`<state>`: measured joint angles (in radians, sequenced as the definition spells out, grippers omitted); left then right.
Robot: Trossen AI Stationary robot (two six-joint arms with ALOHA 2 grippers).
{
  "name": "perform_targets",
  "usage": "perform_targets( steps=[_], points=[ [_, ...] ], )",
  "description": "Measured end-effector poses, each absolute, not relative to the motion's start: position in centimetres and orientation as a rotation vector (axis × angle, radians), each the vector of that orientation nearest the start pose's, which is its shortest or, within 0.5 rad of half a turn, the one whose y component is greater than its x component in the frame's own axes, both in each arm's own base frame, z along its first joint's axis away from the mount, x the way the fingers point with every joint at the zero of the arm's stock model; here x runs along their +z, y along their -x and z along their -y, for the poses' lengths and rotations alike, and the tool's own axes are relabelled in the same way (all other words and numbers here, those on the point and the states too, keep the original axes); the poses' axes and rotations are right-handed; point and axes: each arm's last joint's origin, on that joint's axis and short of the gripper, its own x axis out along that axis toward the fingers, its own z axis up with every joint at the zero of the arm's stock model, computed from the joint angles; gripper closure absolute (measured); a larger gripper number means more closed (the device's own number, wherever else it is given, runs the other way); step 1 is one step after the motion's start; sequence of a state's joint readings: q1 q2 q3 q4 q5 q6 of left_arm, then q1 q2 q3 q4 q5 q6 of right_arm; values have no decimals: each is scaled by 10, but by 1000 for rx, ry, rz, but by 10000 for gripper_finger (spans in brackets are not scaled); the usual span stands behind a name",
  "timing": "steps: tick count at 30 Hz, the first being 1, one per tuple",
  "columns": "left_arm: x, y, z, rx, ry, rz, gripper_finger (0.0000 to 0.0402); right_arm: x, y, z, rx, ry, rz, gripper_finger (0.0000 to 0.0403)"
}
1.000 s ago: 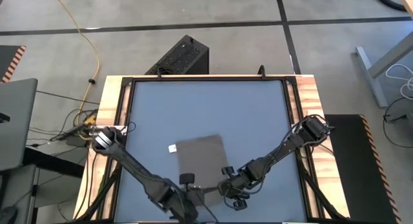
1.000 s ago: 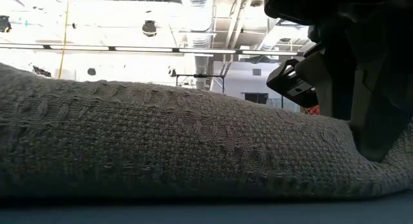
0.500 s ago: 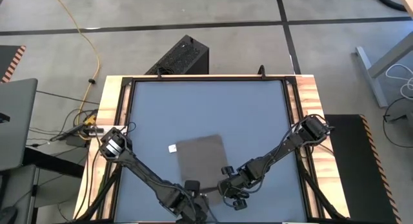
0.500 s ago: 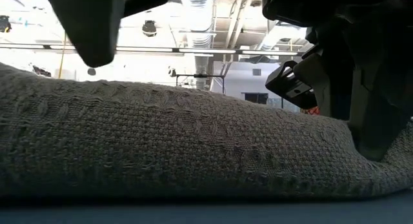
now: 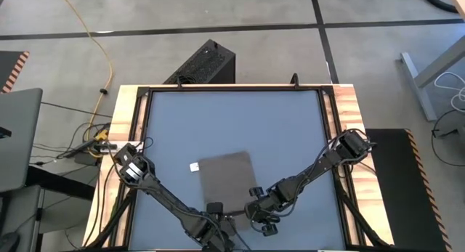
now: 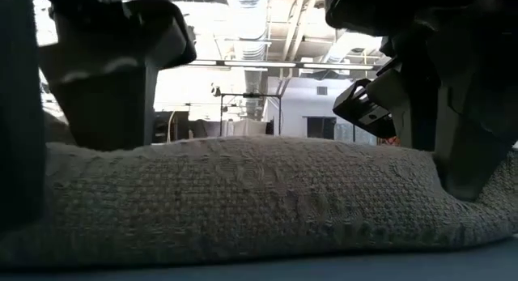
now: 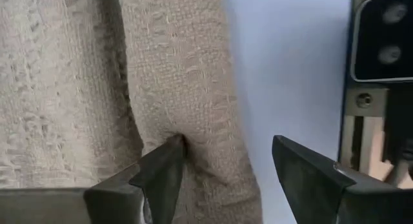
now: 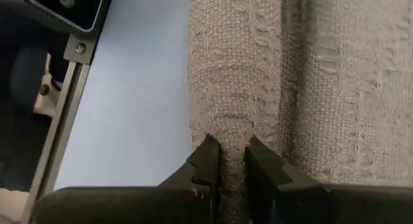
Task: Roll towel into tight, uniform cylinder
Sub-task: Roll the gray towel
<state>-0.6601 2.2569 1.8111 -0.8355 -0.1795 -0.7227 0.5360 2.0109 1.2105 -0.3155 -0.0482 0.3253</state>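
High view: the towel (image 5: 228,181) lies flat toward the near edge of the blue-grey bench (image 5: 232,121), its white tag (image 5: 194,166) at the far-left corner. Its near edge is where both arms meet: the left gripper (image 5: 218,221) sits at the left part of that edge, the right gripper (image 5: 260,212) at the right part. The started roll itself is hidden under the arms here. Both grippers are about equally close to the towel; neither has to travel to reach it.

Low view: the rolled edge of the towel fills the frame as a low ridge whose long axis runs across the picture, parallel to the towel's near edge. A dark gripper body stands at each end of the ridge.

Left wrist view: the left gripper's 2 fingers stand wide apart and grasp nothing. One fingertip (image 7: 169,164) touches a pinched crease in the towel's rolled fold; the other hangs over bare bench just beside the fold. The fold runs straight ahead of the gripper.

Right wrist view: the right gripper's fingers (image 8: 208,161) are closed narrowly on a pinch of the rolled fold, gripping cloth between them. The roll extends straight away from it, flat towel on one side, bare bench on the other.

Judgement: the next push should go across the roll's axis, toward the tag end.
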Motion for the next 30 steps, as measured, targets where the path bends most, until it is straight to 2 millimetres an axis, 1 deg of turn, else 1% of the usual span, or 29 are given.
perform_targets(
  steps=[5,7,9,12,14,17,18,19,24,28,30],
  points=[
    [150,-364,281,63,66,-1252,176,122,-333,-199,326,-81,-1190,331],
    [146,-363,280,86,62,-1258,185,122,-333,-199,318,-96,-1200,331],
    [145,-361,280,120,73,-1264,202,122,-332,-199,316,-125,-1211,331],
    [143,-361,277,145,93,-1275,247,122,-332,-200,320,-183,-1237,331],
    [142,-361,277,132,106,-1293,288,122,-332,-200,324,-211,-1249,331],
    [142,-363,276,65,125,-1332,358,123,-333,-197,318,-243,-1259,331],
    [144,-365,275,35,133,-1339,376,124,-333,-196,325,-254,-1264,331],
    [147,-366,273,15,145,-1343,384,124,-334,-195,331,-264,-1268,331],
    [161,-370,265,-85,164,-1356,386,127,-337,-189,358,-307,-1280,331],
    [177,-373,256,-177,192,-1363,388,131,-339,-183,364,-329,-1280,331],
    [179,-374,255,-201,213,-1370,388,136,-339,-182,372,-327,-1269,331]
  ],
)
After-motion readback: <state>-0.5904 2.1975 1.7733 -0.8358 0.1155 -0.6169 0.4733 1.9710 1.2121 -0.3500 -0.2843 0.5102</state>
